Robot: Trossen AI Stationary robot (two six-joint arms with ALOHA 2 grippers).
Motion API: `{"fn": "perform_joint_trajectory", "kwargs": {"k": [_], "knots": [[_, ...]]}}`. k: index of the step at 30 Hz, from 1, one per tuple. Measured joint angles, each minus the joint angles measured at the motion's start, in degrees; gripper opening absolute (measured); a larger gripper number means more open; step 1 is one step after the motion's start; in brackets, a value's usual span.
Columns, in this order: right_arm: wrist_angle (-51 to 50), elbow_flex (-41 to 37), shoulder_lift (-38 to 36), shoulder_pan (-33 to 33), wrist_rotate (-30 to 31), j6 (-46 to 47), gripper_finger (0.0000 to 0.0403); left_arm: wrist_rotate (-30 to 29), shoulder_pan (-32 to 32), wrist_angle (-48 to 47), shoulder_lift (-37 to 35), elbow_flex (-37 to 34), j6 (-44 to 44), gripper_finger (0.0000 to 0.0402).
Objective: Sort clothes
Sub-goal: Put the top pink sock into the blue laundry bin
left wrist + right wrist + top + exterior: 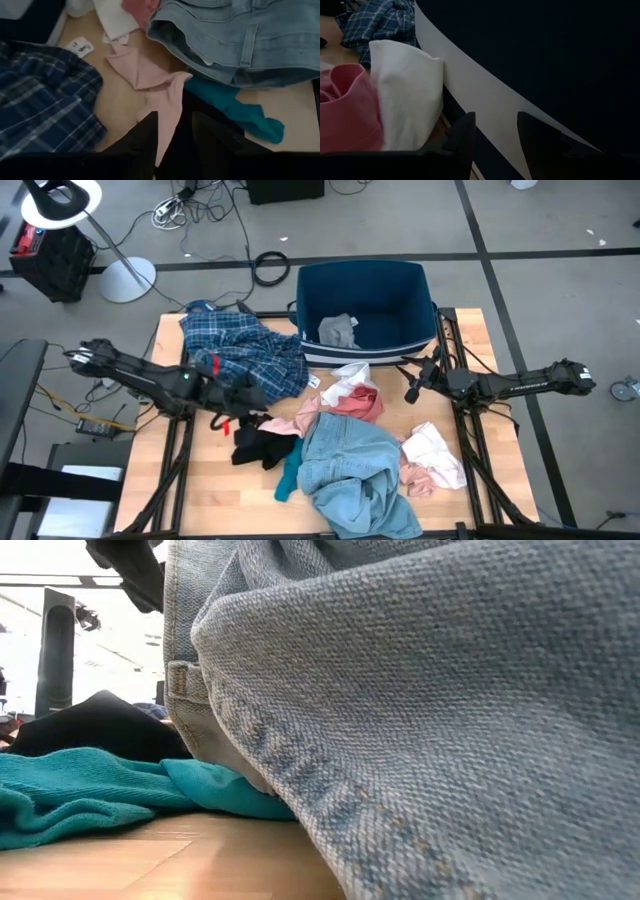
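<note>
Left end effector [232, 423] hangs over the pale pink garment [150, 80] near the surface's left-middle, fingers parted narrowly and empty, probably lining up a grab. Right end effector [411, 392] waits beside the blue bin [365, 280] at the back edge, slightly open, holding nothing.

Grey floor [540, 220] with dark seams, loose cables [268, 267], a white round-based lamp stand [127, 278].

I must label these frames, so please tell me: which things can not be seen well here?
- Low view: the denim piece fills the frame and hides the table behind it.
- High view: the black garment is partly under the left gripper.
- Right wrist view: the bin wall blocks its inside.
</note>
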Motion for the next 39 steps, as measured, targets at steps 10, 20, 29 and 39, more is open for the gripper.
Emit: {"fn": "perform_joint_trajectory", "kwargs": {"k": [10,20,29,39], "knots": [[0.0,0.0,0.0,0.0,0.0,0.0,0.0148,0.2,0.0,13.3,2.7,-6.7,2.1,0.0127],[0.0,0.0,0.0,0.0,0.0,0.0,0.0148,1.1,0.1,16.1,12.0,-7.1,7.8,0.0127],[0.0,0.0,0.1,0.0,0.0,0.0,0.0148,1.1,0.5,21.0,17.2,-7.1,10.8,0.0127],[0.1,0.0,0.1,0.0,0.0,0.0,0.0148,1.2,0.9,23.9,20.9,-7.1,12.2,0.0127]]}}
